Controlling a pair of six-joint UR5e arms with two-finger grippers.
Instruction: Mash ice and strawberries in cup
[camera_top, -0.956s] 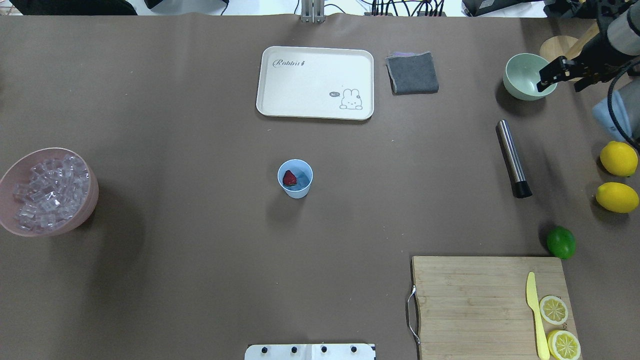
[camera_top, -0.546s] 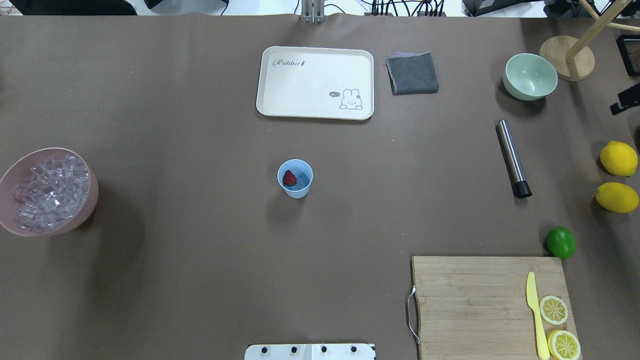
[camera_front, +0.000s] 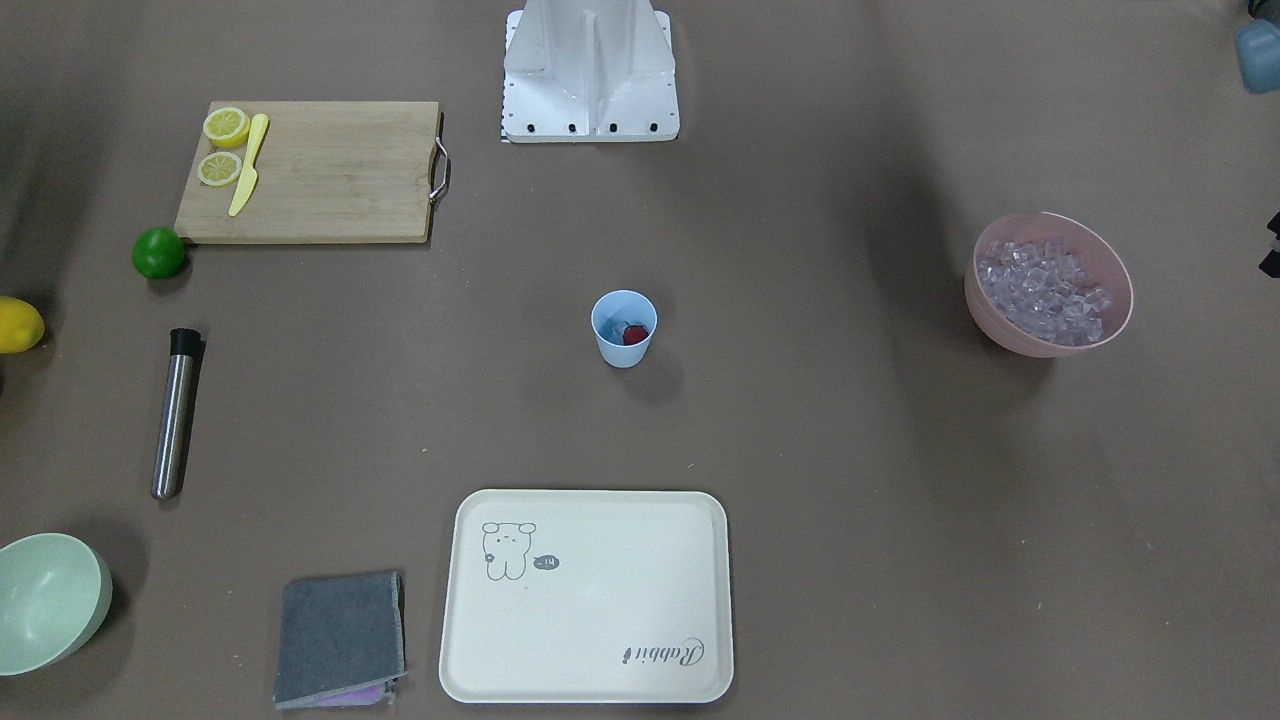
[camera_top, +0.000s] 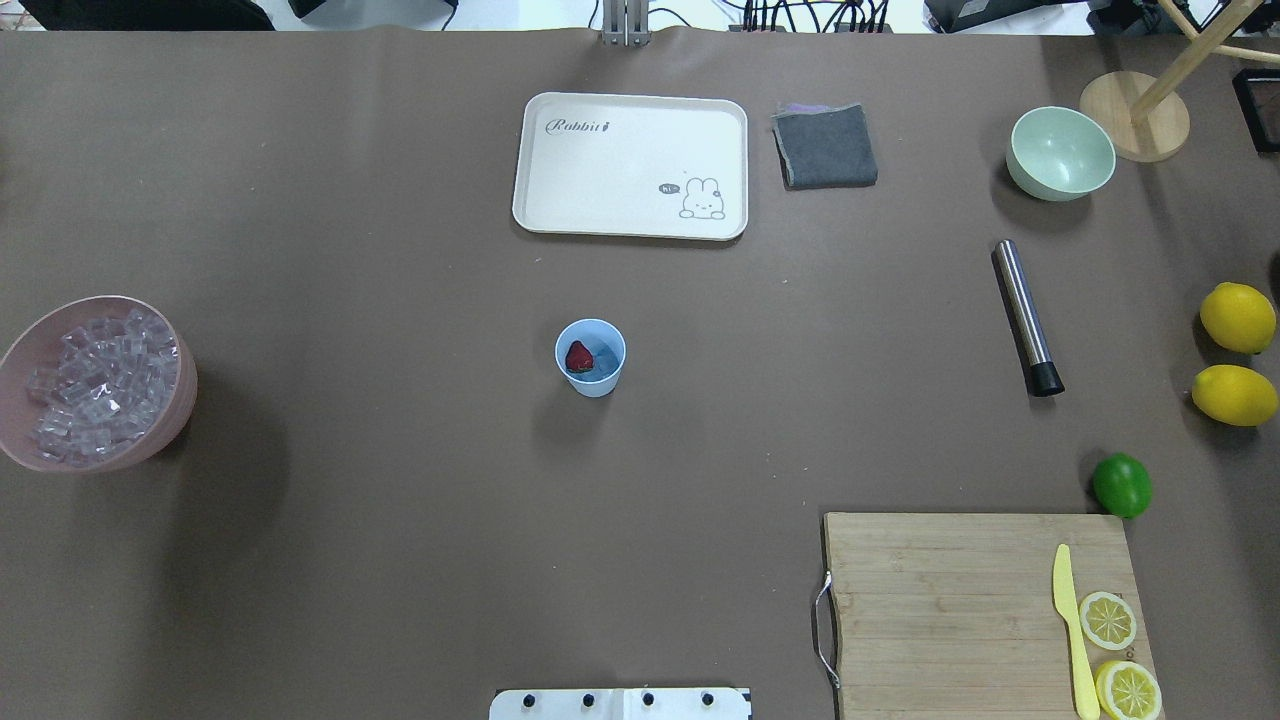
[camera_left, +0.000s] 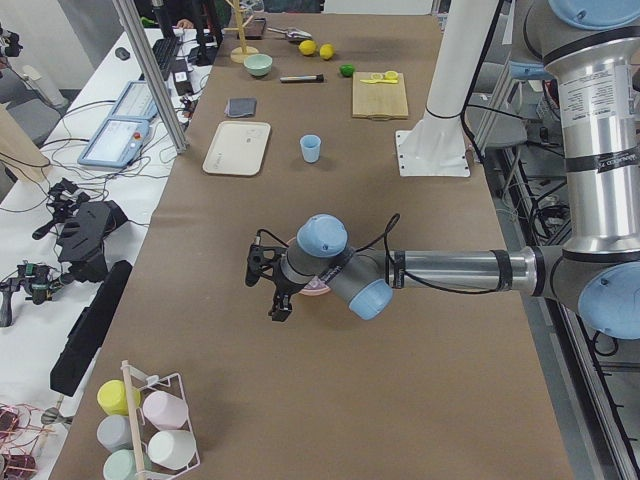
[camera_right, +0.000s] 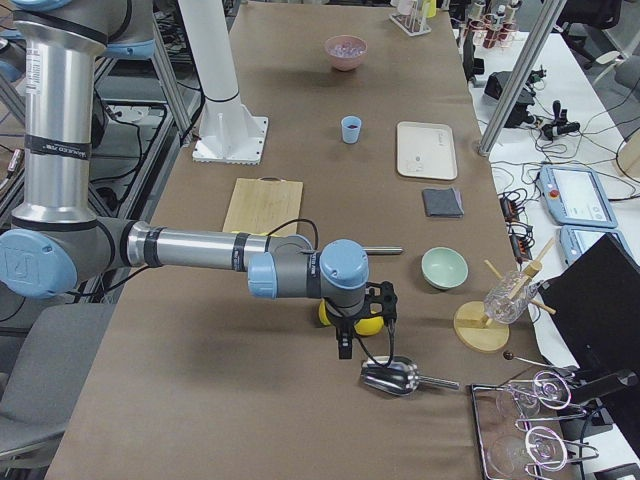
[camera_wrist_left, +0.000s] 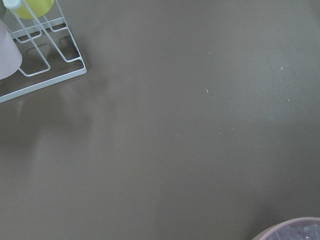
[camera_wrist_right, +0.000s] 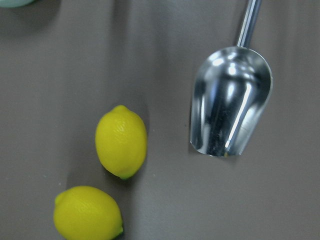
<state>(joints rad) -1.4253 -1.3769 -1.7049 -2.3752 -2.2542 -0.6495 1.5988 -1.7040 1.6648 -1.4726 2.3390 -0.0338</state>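
The left gripper (camera_left: 263, 291), near the pink bowl (camera_top: 186, 385), and the right gripper (camera_right: 365, 326), above the lemons (camera_wrist_right: 121, 141), are both open, while the strawberry (camera_top: 579, 356) sits in the cup (camera_top: 597, 386).

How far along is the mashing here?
Done: the strawberry lies in the cup; whether cubes joined it is unclear. In hand: nothing near the cup; left gripper by the pink bowl of ice, right gripper near the scoop. Left: mashing, since the steel muddler lies apart, untouched.
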